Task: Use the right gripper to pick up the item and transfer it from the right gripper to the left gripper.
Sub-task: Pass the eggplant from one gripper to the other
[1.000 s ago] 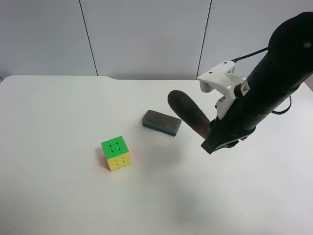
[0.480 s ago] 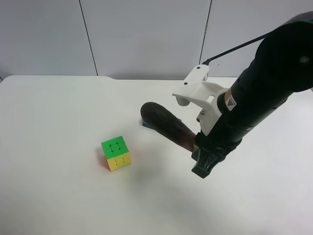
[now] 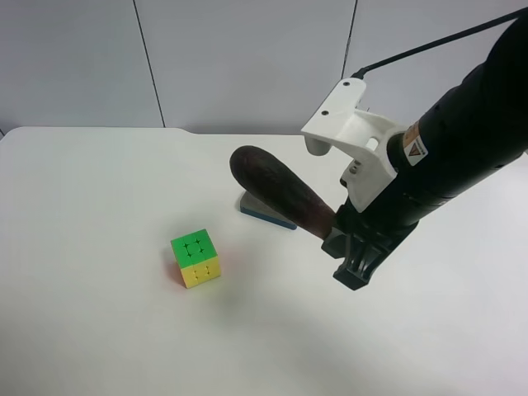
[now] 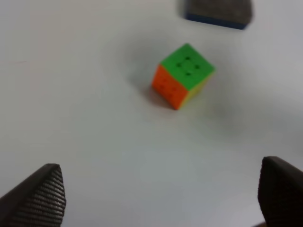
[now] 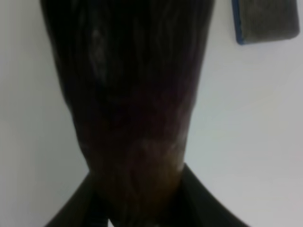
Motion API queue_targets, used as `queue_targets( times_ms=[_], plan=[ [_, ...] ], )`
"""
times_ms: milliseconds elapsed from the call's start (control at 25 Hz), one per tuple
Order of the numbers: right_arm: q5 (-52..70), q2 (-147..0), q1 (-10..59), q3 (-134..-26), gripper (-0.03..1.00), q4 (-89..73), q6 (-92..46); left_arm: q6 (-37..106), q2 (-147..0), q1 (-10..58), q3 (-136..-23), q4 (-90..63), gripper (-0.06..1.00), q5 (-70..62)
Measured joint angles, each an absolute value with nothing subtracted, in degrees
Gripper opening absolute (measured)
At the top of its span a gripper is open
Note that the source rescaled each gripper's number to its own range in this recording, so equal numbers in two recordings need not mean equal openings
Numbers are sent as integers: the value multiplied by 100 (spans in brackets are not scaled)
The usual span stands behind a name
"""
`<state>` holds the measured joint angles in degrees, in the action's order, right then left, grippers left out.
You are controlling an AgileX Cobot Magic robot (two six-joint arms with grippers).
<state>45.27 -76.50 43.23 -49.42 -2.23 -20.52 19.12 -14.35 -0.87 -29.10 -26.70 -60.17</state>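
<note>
A: Exterior high view: the right gripper (image 3: 337, 233) is clamped on the narrow end of the item (image 3: 276, 186), which is held in the air above the eraser (image 3: 266, 211).

B: And the left gripper (image 4: 161, 191)?

A: Jaws apart, nothing between them, looking down on the cube (image 4: 182, 75). Step judged: carry to handover. The next move calls for the left gripper to meet the item's free thick end and close on it.

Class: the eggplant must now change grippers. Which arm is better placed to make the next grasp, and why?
Left. The right gripper is shut on the narrow end of the eggplant, off the table. The left gripper is open and empty, facing the cube.
</note>
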Motion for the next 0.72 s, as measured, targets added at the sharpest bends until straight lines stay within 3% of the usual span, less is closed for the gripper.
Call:
queue_targets(
  times_ms=[440, 720],
  plan=[
    [4522, -7644, 4323, -4942, 0, -1024, -2927, 2705, -2789, 1208, -2910, -3196, 56, -5613],
    [4614, -7644, 4323, -4942, 0, -1465, -3392, 3151, -4025, 1949, -2914, -3201, 81, -5061]
  ],
)
